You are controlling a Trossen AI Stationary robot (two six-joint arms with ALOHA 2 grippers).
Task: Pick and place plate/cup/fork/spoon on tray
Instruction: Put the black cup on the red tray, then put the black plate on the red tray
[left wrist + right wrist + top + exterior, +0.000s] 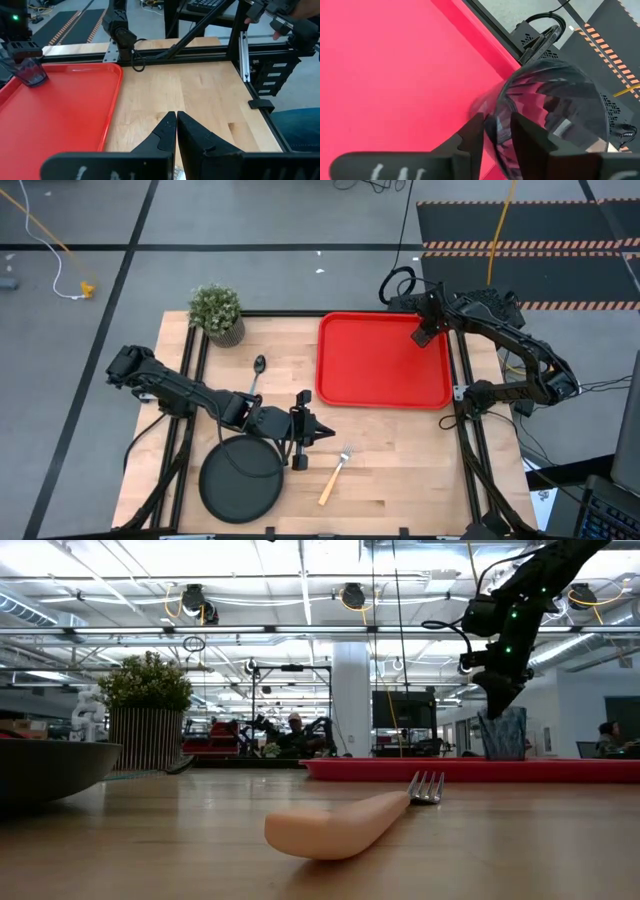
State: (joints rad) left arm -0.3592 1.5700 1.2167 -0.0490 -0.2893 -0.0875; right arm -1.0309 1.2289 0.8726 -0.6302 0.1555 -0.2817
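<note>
The right gripper (497,137) is opening its fingers across the rim of the small dark translucent faceted cup (552,112), at the far right corner of the large bright red plastic tray (383,362); whether the base touches the tray is unclear. To finish well, part the fingers fully with the base flat inside the raised rim, then lift vertically, so the cup neither tips nor drags. The left gripper (316,432) waits, fingers closed and empty, above the wooden counter (400,460) beside the flat matte black plate (241,478).

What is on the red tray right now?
Only the cup, between the right gripper's opening fingers at the tray's far right corner. Whether it touches the tray is unclear.
</note>
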